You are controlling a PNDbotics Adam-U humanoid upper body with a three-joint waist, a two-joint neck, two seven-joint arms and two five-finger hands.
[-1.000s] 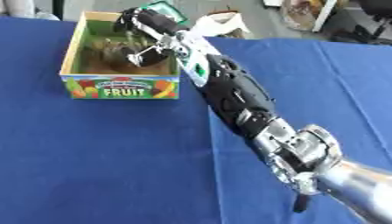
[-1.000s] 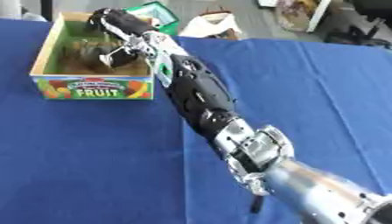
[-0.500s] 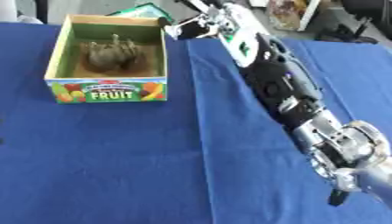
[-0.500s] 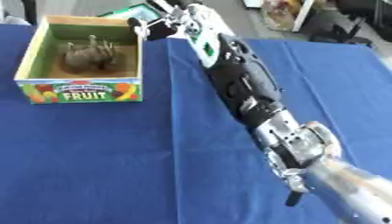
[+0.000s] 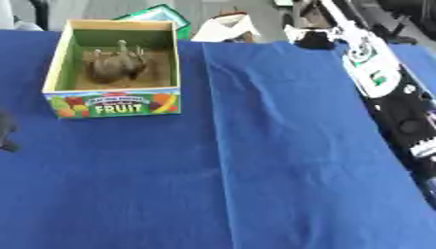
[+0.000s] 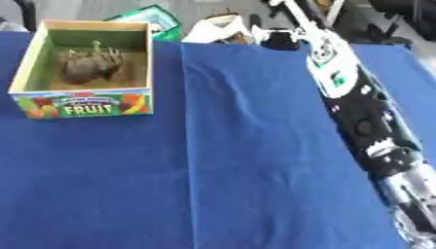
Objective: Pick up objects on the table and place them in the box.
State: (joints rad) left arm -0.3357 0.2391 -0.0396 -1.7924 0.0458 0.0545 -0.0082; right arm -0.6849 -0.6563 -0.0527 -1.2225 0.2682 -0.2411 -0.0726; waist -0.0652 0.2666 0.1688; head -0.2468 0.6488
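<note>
At the far left edge of the left eye view, a dark shape (image 5: 7,131) shows against the blue cloth, too little of it in frame to say whether it is the robot's left hand or how any fingers stand. Just right of it, a cardboard box (image 5: 115,103) printed with fruit pictures and the word FRUIT sits on the blue-covered worktop (image 5: 255,185), its open top facing up and its green inner wall visible at the back. Inside the box, on its floor, lies a brownish, lumpy object (image 5: 115,65) with thin stems or spikes pointing upward; what it is cannot be made out. Behind the box, beyond the worktop's far edge, a green item (image 6: 155,17) and a white bag-like item (image 6: 218,27) rest near each other. A long crease runs down the cloth from the far edge near the middle of the worktop. On the right, the robot's right arm (image 6: 357,112), black with white and green panels and silver joints lower down, stretches from the lower right corner up toward the far edge. The right hand (image 6: 281,36) at its end hovers over the worktop's far edge, well apart from the box; whether its fingers are spread or curled cannot be told.
</note>
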